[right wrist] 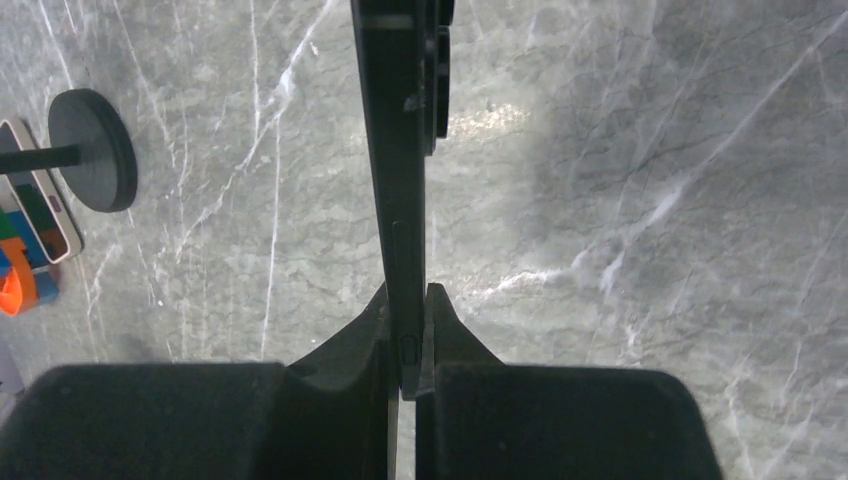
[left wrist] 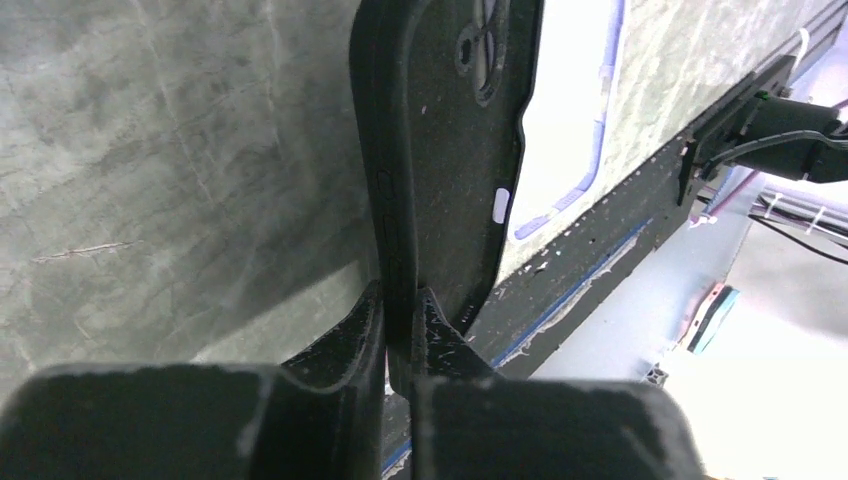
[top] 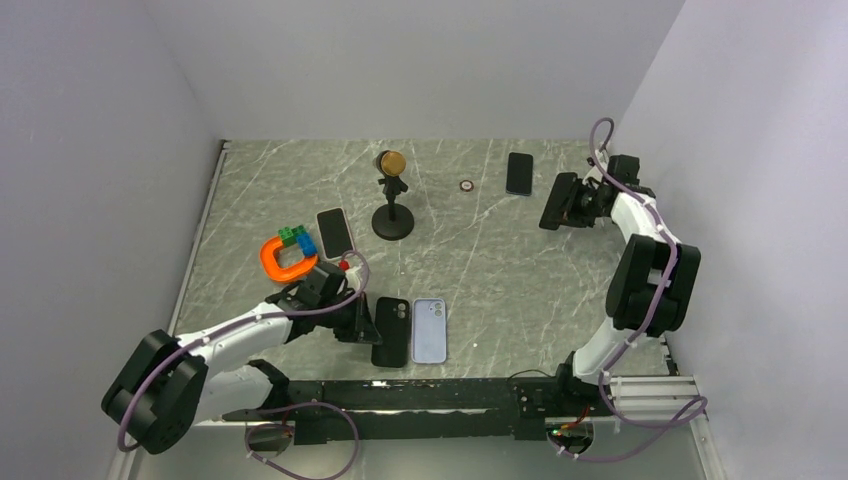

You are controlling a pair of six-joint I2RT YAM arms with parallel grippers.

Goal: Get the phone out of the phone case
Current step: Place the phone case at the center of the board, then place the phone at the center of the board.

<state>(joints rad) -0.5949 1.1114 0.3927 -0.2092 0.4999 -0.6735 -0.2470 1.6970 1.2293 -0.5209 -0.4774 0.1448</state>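
Observation:
A black phone case (top: pixel 390 332) with a camera cutout lies near the table's front edge. My left gripper (top: pixel 365 322) is shut on its left long edge. The left wrist view shows the jaws (left wrist: pixel 402 330) pinching the case (left wrist: pixel 450 150) rim. My right gripper (top: pixel 562 204) at the back right is shut on a thin black phone (top: pixel 552 200), held on edge above the table. In the right wrist view the phone (right wrist: pixel 400 150) runs straight up from the gripper (right wrist: pixel 407 335), with camera bumps on its right face.
A light blue phone or case (top: pixel 429 331) lies right of the black case. A microphone on a round base (top: pixel 392 222), a white-edged phone (top: pixel 335 232), an orange ring with bricks (top: pixel 284 260), a small disc (top: pixel 466 185) and another black phone (top: pixel 519 172) lie around.

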